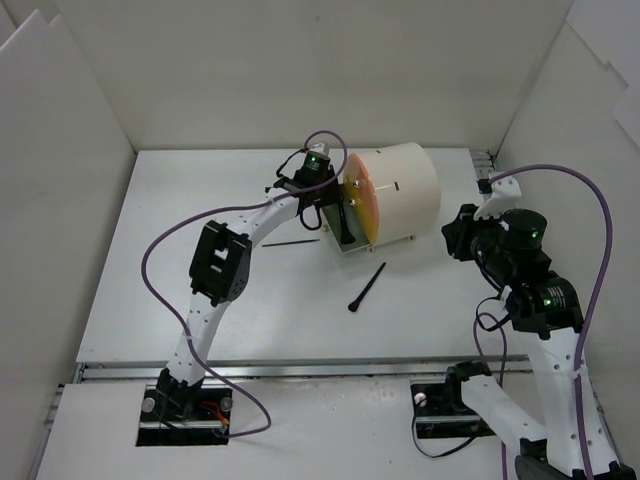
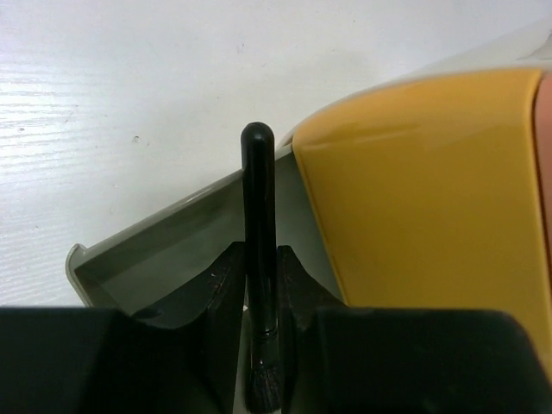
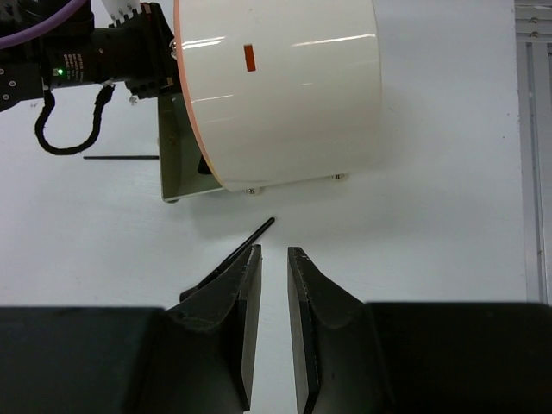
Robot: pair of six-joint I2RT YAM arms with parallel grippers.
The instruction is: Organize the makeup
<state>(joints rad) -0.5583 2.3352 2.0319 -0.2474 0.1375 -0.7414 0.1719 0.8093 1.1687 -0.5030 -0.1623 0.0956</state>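
1. Two claws to report. My left claw (image 2: 259,259) is clamped on a black brush (image 2: 257,198), whose rounded end sticks out past the fingers. My right claw (image 3: 274,259) hangs parted with nothing between its fingers.
2. That gripped brush sits over the open grey drawer (image 2: 155,250), right beside the orange panel (image 2: 423,198) of the cream cylinder (image 1: 400,185). I judge this to be the drop-in step for this piece.
3. More makeup lies on the worktop (image 1: 300,310). A tapered brush (image 1: 367,287) is just in front of the cylinder and near my right claw. A thin brush (image 1: 290,242) lies beside my left arm. By my reckoning the job is partway at best.
4. First risk: from the wrist view the gripped brush looks long against the drawer opening. If I let go while it is tilted, its end may catch the orange panel or the drawer wall. It could then tip out onto the worktop.
5. Second risk: the left fingers are already close to the drawer wall. Pressing lower could lean on the drawer and shove the cylinder, which seems to stand loose on small feet. That would shift everything I have lined up.
6. Third risk: in the right wrist view the tapered brush is partly hidden behind one finger. Closing on it without a clear sight could clip its narrow end and flick it away.
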